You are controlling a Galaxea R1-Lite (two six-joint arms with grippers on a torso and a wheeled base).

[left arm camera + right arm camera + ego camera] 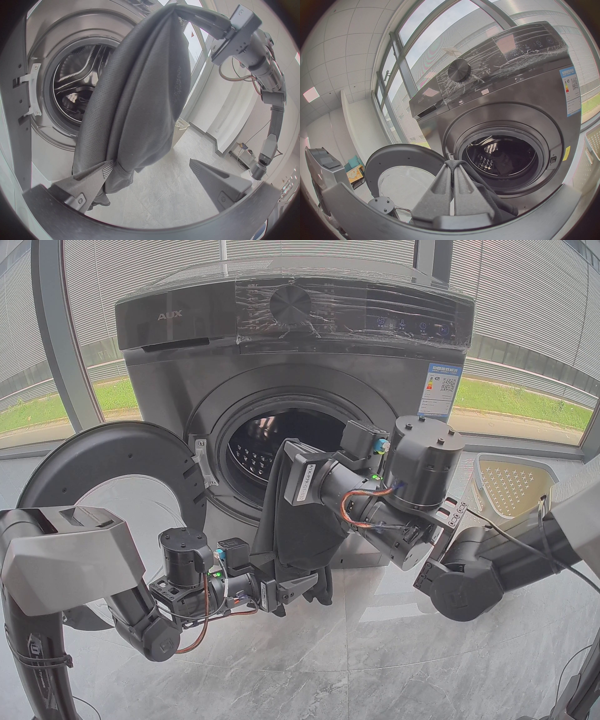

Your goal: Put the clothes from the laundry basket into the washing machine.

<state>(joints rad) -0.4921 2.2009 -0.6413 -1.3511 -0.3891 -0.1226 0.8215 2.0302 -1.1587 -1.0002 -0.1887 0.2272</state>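
We see the right claw closed tight, its two padded fingers pinching the top fold of a dark grey garment. The garment hangs from it as a long draped bundle, right in front of the washing machine opening, not inside the drum. The fabric is a fine mesh knit, matte, with soft folds.

The left claw sits low by the garment's bottom end, jaws spread wide. One wedge-shaped finger touches the lower bunch of fabric and the other stands clear. We mark it as gripping nothing.

The machine is a dark grey metal front loader with a round knob on top. Its round door is swung open to the robot's left. The drum is shiny perforated steel. A cream plastic laundry basket with a hole pattern stands by the machine's right side. The floor is pale marbled tile.
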